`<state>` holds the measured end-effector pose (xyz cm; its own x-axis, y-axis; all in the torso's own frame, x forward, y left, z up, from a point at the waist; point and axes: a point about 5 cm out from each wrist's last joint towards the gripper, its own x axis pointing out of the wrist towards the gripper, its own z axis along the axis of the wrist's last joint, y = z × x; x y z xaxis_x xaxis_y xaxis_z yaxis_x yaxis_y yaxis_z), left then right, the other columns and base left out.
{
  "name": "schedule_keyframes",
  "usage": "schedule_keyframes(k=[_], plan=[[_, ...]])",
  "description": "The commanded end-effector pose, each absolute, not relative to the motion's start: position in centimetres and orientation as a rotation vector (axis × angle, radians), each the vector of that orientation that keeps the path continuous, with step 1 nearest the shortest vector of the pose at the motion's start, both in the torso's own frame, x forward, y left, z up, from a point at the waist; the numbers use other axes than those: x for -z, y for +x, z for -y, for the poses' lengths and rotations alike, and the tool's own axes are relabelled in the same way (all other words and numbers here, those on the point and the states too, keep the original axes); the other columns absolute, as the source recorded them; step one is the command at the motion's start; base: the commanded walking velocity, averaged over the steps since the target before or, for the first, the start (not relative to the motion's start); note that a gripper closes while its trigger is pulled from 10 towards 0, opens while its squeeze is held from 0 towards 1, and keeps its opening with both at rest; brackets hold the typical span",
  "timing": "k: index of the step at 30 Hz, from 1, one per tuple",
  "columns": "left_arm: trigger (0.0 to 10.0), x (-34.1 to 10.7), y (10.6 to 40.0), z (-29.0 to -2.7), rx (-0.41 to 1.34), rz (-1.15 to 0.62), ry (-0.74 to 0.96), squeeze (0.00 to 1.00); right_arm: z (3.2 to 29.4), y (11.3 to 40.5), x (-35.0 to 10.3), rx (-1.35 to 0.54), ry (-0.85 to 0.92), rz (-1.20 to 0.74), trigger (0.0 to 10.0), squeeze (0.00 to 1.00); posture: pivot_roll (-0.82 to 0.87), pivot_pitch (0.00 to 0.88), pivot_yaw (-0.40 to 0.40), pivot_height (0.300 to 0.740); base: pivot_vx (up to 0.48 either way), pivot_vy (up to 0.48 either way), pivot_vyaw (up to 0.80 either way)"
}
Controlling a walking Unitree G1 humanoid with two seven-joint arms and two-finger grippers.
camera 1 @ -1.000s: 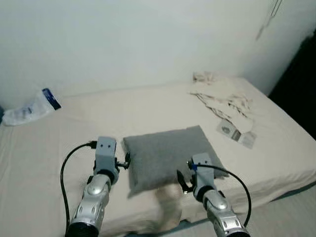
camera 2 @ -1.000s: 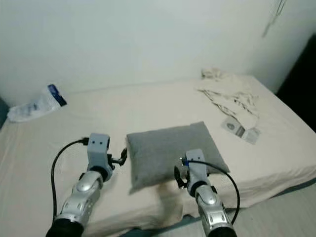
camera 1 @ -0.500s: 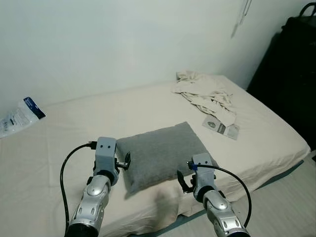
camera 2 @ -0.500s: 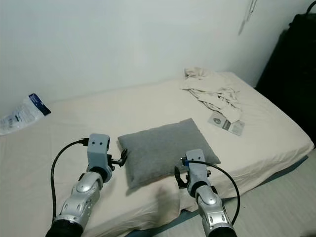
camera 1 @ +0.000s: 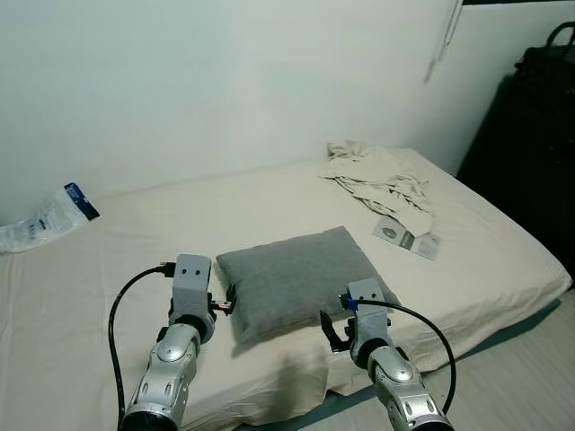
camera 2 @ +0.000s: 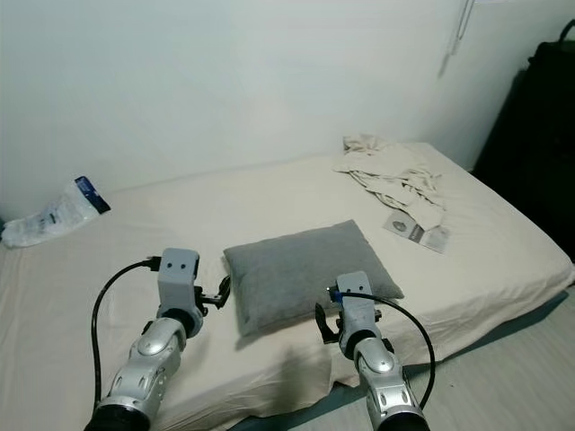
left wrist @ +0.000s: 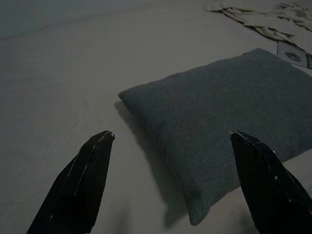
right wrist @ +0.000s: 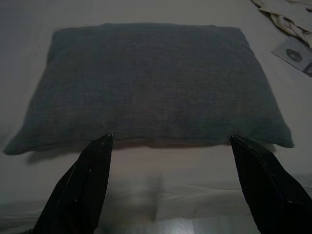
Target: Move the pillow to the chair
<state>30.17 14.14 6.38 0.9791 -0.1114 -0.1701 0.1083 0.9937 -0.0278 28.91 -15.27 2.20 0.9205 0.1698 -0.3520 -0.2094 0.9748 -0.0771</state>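
Note:
A grey pillow lies flat on the cream bed, near its front edge. My left gripper hovers open just off the pillow's left corner, and the pillow lies ahead of its fingers. My right gripper hovers open in front of the pillow's near long edge, with the pillow spanning the gap between its fingers. Neither gripper touches the pillow. Both silver arms reach forward from below, the left arm and the right arm.
A crumpled pale cloth and a small printed packet lie at the bed's far right. A plastic bag rests at the far left by the white wall. A dark piece of furniture stands to the right. Grey floor shows at lower right.
The camera view has swung, so the bed and wall shifted in the picture. Both grippers hold the same open stance by the pillow.

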Motion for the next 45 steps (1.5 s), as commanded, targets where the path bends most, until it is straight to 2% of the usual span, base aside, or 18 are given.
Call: schedule_keyframes(k=[1, 3, 22, 45], plan=[[10.0, -6.23, 30.16, -14.38, 0.109, -0.180, -0.013, 0.00, 14.95, 28.65, -1.90, -0.215, -0.125, -0.355, 10.0, 0.00, -0.03, 0.079, -0.027, 0.740, 0.000, 0.000, 0.00], [10.0, -6.25, 30.16, -14.39, 0.109, -0.180, -0.012, 0.00, 14.86, 28.62, -1.86, -0.220, -0.124, -0.358, 10.0, 0.00, -0.02, 0.080, -0.026, 0.740, 0.000, 0.000, 0.00], [10.0, -6.40, 30.15, -14.42, 0.101, -0.177, -0.020, 0.00, 14.52, 28.68, -1.96, -0.245, -0.135, -0.357, 10.0, 0.00, -0.03, 0.085, -0.027, 0.740, 0.000, 0.000, 0.80], [10.0, -6.59, 30.64, -14.18, 0.123, -0.169, -0.019, 0.00, 14.47, 28.75, -2.06, -0.237, -0.132, -0.346, 10.0, 0.00, -0.04, 0.051, -0.009, 0.740, 0.000, 0.000, 0.80]])
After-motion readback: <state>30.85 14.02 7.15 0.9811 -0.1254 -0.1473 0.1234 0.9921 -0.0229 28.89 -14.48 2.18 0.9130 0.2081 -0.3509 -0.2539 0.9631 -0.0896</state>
